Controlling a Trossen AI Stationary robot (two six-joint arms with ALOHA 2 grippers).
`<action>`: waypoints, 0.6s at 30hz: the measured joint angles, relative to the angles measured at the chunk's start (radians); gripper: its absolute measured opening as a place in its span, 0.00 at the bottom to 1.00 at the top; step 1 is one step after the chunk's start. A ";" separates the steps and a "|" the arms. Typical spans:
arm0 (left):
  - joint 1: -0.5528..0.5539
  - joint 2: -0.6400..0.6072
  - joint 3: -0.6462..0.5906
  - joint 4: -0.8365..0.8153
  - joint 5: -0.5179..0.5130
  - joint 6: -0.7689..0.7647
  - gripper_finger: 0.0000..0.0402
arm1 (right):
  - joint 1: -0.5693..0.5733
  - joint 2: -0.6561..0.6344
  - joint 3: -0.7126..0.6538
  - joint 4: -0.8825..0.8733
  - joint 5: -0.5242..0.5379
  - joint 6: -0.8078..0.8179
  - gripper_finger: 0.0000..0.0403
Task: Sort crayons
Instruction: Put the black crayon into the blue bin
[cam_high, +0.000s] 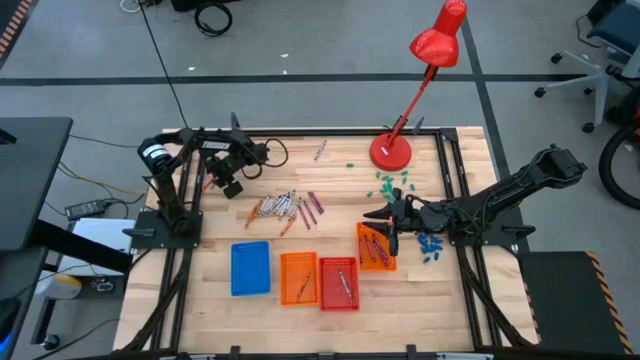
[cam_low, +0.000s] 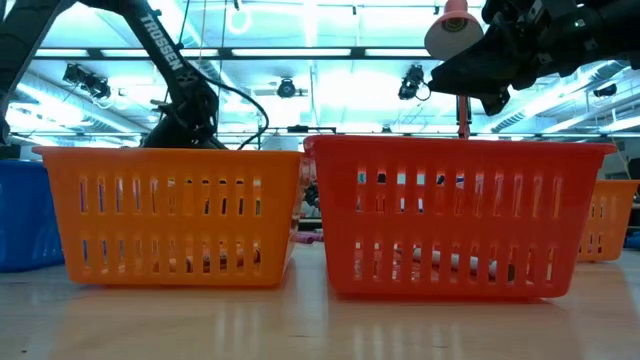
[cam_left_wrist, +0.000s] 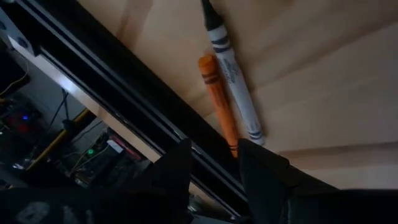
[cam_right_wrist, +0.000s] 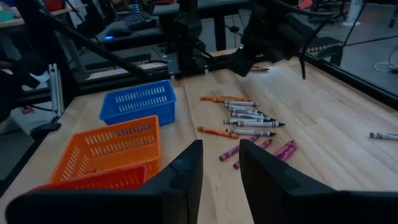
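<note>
Crayons (cam_high: 288, 207), short paper-wrapped sticks in orange, grey-white and magenta, lie heaped near the centre of the light wooden table (cam_high: 300, 160) in the high view, with one stray grey one (cam_high: 320, 151) toward twelve o'clock. The left gripper (cam_left_wrist: 213, 163) hovers at about ten o'clock, by the table's black metal frame, its fingers spread with nothing between them, above an orange crayon (cam_left_wrist: 217, 102) and a grey-white crayon (cam_left_wrist: 231, 78) lying side by side and touching. The right gripper (cam_right_wrist: 221, 160) hangs at about four o'clock over the small orange slotted plastic basket (cam_high: 376, 247), fingers apart and empty. A blue basket (cam_high: 250, 268), a larger orange basket (cam_high: 298, 277) and a red basket (cam_high: 338, 282) stand in a row toward six o'clock; whether they hold much I cannot tell. The risk, as I judge it, is the left fingers closing on both touching crayons at once, or nudging one under the frame rail, since the pair sits so near the edge. White lettering reading "TROSSEN" (cam_low: 166, 47) shows on an arm in the low view; the crayon labels are illegible.
</note>
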 joint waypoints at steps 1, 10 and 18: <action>0.007 0.000 0.000 0.007 -0.007 0.007 0.35 | 0.000 0.000 0.000 0.000 0.000 0.000 0.27; 0.060 0.000 0.000 0.065 0.004 0.094 0.35 | 0.000 0.000 0.000 0.000 0.000 0.000 0.27; 0.099 0.000 0.000 0.071 0.071 0.106 0.35 | 0.000 0.000 0.000 -0.001 0.000 -0.001 0.27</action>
